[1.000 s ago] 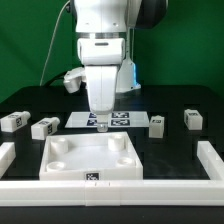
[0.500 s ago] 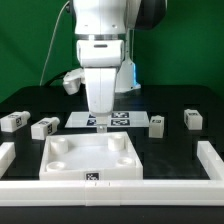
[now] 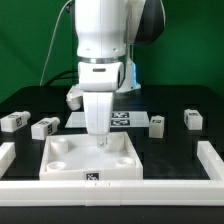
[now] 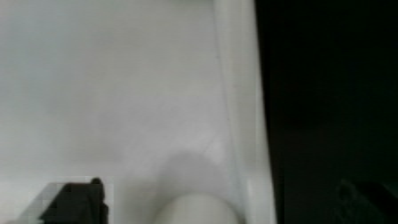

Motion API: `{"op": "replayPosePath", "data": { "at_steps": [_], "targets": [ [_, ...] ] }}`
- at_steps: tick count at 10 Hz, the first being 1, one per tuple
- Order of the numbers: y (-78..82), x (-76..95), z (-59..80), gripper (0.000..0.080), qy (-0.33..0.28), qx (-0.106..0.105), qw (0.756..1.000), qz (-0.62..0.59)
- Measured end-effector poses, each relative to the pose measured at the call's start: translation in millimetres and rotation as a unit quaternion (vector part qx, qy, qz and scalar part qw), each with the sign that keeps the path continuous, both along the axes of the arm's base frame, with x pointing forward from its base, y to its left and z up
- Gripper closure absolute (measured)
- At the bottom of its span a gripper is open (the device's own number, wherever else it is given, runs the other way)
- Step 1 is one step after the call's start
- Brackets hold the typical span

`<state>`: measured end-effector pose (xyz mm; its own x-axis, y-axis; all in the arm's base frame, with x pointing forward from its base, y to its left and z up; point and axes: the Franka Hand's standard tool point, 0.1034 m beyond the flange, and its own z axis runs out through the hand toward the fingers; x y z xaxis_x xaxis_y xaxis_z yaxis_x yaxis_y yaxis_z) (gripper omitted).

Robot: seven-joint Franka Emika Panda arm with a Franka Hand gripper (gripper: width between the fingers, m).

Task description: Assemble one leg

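Observation:
Four small white legs with tags lie on the black table: two at the exterior view's left [image 3: 13, 122] [image 3: 45, 127] and two at its right [image 3: 157, 123] [image 3: 192, 118]. The large white tabletop [image 3: 70, 165] with round corner sockets lies in front. My gripper [image 3: 100, 141] hangs low over the tabletop's far middle, away from every leg. In the wrist view the gripper [image 4: 219, 198] is open, its dark fingers [image 4: 75, 202] wide apart over the blurred tabletop [image 4: 107, 100]. A rounded white bump [image 4: 201, 205] lies between them. I hold nothing.
The marker board [image 3: 125, 119] lies behind the tabletop, partly hidden by my arm. Low white walls border the work area at the front [image 3: 150, 186], left [image 3: 5, 153] and right [image 3: 212, 155]. A white device [image 3: 74, 98] stands at the back.
My gripper has come down and forward, from above the marker board to just over the tabletop's far part. The legs and tabletop have not moved.

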<state>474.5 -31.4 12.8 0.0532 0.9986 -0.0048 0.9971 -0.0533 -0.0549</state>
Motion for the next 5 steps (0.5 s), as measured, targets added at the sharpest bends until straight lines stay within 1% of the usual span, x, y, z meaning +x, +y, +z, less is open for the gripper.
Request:
{"op": "replayPosePath", "data": {
  "at_steps": [2, 5],
  "targets": [
    [-2.0, -3.2, -6.3, 0.015, 0.006, 0.001, 1.0, -0.002],
    [-9.5, -2.8, -5.6, 0.015, 0.005, 0.001, 1.0, -0.007]
  ]
}}
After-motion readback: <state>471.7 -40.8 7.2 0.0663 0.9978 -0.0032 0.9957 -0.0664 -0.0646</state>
